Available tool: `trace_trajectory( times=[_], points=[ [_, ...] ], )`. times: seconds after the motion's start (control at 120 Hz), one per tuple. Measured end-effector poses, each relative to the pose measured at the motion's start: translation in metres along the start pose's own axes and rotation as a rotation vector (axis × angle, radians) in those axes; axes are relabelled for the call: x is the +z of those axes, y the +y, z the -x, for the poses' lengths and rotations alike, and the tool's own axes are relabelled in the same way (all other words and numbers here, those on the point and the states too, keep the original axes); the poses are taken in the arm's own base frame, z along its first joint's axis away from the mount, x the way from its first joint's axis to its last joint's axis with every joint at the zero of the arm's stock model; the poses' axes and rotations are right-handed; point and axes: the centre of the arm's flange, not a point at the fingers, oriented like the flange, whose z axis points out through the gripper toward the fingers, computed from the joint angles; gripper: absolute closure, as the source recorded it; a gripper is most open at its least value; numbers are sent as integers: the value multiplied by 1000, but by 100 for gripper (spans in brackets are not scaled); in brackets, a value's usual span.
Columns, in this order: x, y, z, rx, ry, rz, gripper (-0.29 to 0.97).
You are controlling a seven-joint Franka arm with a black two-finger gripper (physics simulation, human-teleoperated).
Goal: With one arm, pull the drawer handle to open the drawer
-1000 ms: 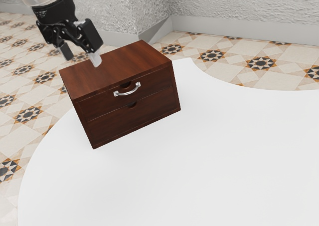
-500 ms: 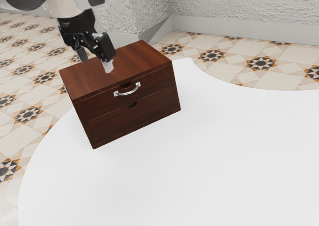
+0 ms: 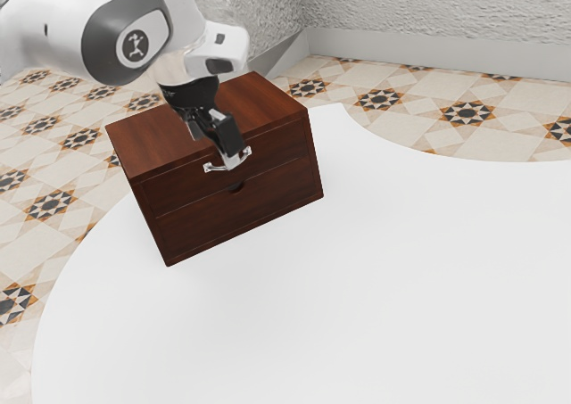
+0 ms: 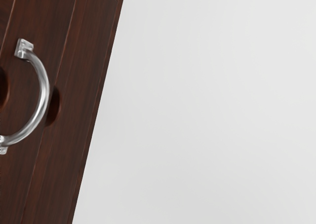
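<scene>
1. Exterior view: the silver handle (image 3: 214, 166) sits on the top drawer (image 3: 169, 181) of a dark wood cabinet (image 3: 178, 123), left of the middle of the frame and a bit above it.
2. The top drawer looks shut. Its front lies flat in line with the bottom drawer (image 3: 232, 212) under it.
3. The black end effector (image 3: 234, 157) is right at the handle and covers its middle. I cannot tell if it is open or closed, or if it has hold of the handle.
4. In the wrist view the handle (image 4: 45, 93) is a shiny curved bar on the brown drawer front, with the white worktop (image 4: 212, 110) beside the cabinet.
5. I think the reaching part is almost done. What is left is to get a sure hold of the handle and pull the drawer out.
6. The big white and grey arm (image 3: 125, 38) comes in from the upper left of the frame and hides part of the cabinet's top.
7. The cabinet stands on the worktop, with patterned floor tiles (image 3: 53, 145) around it.
8. Hard to see: the handle's middle is hidden in the exterior view, and one end of it is cut off at the wrist view's edge.
</scene>
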Motion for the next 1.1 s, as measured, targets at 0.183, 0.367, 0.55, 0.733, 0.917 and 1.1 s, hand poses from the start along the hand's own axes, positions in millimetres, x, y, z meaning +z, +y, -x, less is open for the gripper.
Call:
trace_trajectory(
  times=[0.183, 0.367, 0.55, 0.733, 0.917, 1.1],
  points=[
    [25, 4, -13, 98, 9, -68, 0],
    [48, 6, -24, 172, 12, -95, 1],
    [67, 0, -26, 211, 8, -103, 1],
    [79, -2, -29, 244, 11, -109, 2],
    [90, -15, -30, 251, 19, -124, 10],
    [96, -21, -32, 264, 29, -134, 20]
  ],
)
